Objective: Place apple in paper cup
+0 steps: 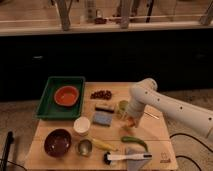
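Camera view: small round red-orange apple (131,122) at right-centre of wooden bench (160,135), directly under end effector (130,118), just beside light green cup (121,107). You cannot tell whether end effector is clamped on it. Expect apple firm, smooth, light, apt to roll; take it across widest part. Small white paper cup (81,125) well apart to left, flimsy, likely tips if nudged. Blue sponge (102,118) lies between them; shiny metal cup (84,147) stands near paper cup.

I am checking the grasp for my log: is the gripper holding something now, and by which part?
It cannot be told. The gripper is right at the apple, beside the light green cup, but the contact is hidden.
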You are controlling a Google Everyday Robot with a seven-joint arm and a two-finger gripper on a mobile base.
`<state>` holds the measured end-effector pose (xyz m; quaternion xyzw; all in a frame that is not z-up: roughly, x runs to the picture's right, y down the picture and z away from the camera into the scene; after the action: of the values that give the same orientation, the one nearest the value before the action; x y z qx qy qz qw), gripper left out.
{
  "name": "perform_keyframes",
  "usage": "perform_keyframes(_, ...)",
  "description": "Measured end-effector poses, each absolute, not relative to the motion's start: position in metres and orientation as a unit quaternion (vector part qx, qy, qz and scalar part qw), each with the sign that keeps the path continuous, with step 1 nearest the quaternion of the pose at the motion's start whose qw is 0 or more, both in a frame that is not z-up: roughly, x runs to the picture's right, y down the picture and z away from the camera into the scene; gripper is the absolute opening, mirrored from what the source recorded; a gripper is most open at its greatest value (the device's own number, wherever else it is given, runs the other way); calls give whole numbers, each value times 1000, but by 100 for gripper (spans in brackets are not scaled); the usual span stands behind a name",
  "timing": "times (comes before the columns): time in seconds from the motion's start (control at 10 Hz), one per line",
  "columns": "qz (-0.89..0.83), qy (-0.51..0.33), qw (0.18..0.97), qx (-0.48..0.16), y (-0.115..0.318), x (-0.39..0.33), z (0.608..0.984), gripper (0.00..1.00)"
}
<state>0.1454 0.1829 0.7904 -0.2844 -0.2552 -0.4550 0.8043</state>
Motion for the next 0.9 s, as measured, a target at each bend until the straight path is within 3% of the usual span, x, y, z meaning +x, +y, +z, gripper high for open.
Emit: perform_keyframes(0.9,-475,-308,787,-245,145,117,758,0)
